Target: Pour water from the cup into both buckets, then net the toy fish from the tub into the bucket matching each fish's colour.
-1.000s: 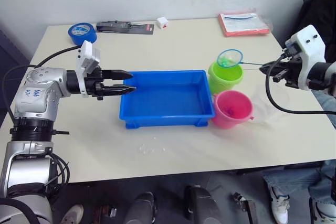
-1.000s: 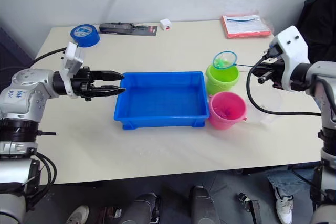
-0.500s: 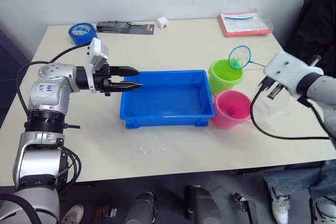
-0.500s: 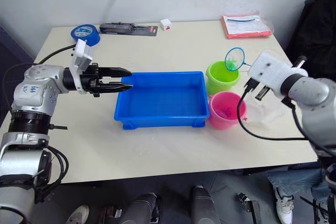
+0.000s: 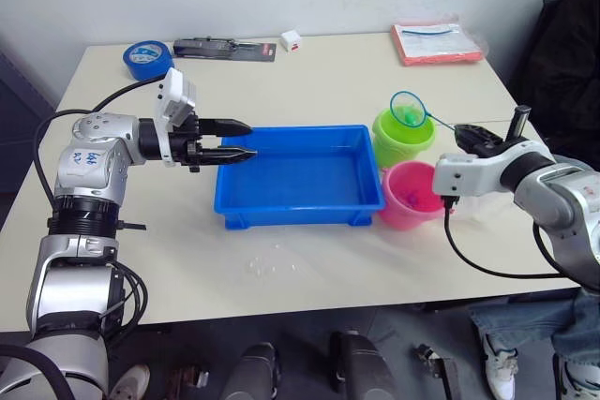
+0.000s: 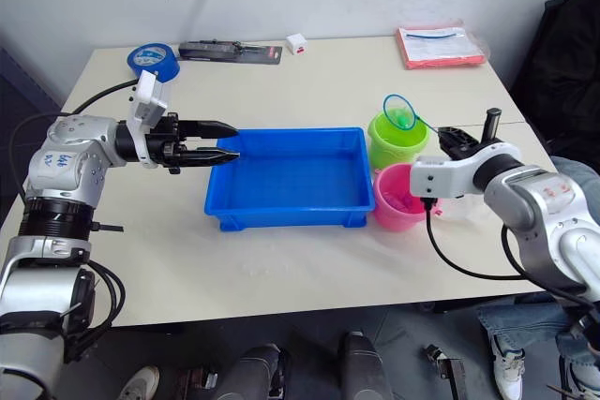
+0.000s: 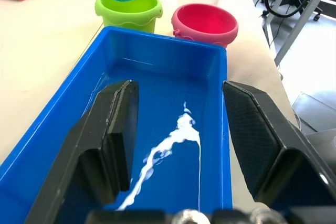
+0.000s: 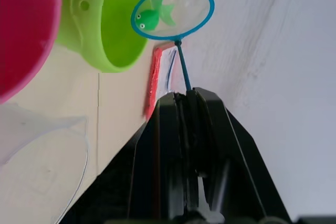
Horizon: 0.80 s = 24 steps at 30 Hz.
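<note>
Net (image 8: pixel 172 11) w/ green fish (image 8: pixel 152 16) swung back over green bucket (image 5: pixel 403 136); right gripper (image 8: pixel 185 97) clamps handle, left gripper (image 7: pixel 178 124) agape.

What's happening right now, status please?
Right gripper shut on net, green fish inside, above green bucket. Left gripper open over tub. Nothing blocking.

My left gripper (image 5: pixel 239 139) hangs spread over the left end of the tub (image 5: pixel 298 205), whose centre lies open. At centre right, the green bucket (image 5: pixel 401 141), pink bucket (image 5: pixel 413 196) and cup (image 5: pixel 483 196) crowd together. The table (image 5: pixel 281 278) at lower centre lies free.
</note>
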Tool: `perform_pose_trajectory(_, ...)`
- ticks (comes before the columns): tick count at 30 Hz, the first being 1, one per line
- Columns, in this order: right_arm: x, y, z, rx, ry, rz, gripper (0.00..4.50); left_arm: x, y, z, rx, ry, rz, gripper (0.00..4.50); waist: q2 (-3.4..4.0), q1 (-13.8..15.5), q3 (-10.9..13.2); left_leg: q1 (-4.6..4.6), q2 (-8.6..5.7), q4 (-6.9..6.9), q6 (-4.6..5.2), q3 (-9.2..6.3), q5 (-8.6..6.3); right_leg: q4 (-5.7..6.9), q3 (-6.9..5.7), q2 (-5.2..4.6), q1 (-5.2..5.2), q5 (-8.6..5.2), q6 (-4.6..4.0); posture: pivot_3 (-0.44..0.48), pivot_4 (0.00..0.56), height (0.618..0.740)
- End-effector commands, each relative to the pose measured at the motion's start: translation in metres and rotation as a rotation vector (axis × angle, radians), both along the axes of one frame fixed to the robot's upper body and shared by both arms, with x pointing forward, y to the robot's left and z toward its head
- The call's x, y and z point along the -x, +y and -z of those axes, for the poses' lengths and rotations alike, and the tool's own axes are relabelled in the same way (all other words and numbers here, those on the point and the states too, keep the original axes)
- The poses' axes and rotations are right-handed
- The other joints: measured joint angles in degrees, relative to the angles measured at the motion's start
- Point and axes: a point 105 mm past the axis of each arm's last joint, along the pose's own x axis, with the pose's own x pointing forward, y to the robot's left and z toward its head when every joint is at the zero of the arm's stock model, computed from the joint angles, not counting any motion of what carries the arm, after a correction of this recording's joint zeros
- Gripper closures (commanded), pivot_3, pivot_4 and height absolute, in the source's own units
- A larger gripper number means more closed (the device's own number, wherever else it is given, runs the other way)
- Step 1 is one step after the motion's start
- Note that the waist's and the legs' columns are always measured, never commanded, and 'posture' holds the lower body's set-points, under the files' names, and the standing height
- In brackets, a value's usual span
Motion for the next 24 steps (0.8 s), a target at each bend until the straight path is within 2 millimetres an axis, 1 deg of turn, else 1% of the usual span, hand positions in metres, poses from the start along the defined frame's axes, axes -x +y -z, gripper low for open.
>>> perform_pose_trajectory(1,0.003,0.001,-0.016,0.082,-0.124,-0.016,3.70,0.002,0.004,-0.012,0.007,-0.054,-0.009,1.71,0.00,-0.1,0.0,0.00,0.00,0.00,0.00,0.03,0.00,0.00,0.00,0.00,0.00,0.00,0.00,0.000,0.150,0.737)
perform_pose_trajectory(6,0.005,0.001,-0.009,0.201,-0.186,-0.043,3.70,0.001,0.003,-0.011,0.011,-0.062,-0.017,1.71,0.00,-0.1,0.0,0.03,0.01,-0.01,0.00,0.04,0.00,0.01,0.00,0.02,0.00,0.00,0.00,0.000,0.150,0.737)
perform_pose_trajectory(13,0.006,0.005,-0.003,0.266,-0.240,-0.068,3.70,-0.003,0.002,-0.014,0.024,-0.107,-0.038,1.71,0.00,-0.1,0.0,0.05,0.01,-0.01,0.00,0.06,0.00,0.03,0.00,0.05,0.00,0.00,0.00,0.000,0.150,0.737)
perform_pose_trajectory(18,0.006,0.008,-0.002,0.299,-0.258,-0.082,3.70,-0.003,0.002,-0.013,0.025,-0.105,-0.038,1.71,0.00,-0.1,0.0,0.05,-0.01,-0.01,0.00,0.08,0.00,0.04,-0.02,0.08,0.00,0.00,0.00,0.000,0.150,0.737)
perform_pose_trajectory(24,0.007,0.008,-0.006,0.363,-0.317,-0.077,3.70,-0.003,0.001,-0.013,0.026,-0.104,-0.039,1.71,0.00,-0.1,0.0,0.06,0.00,-0.01,0.00,0.09,0.00,0.05,-0.02,0.11,0.00,0.00,0.00,0.000,0.150,0.737)
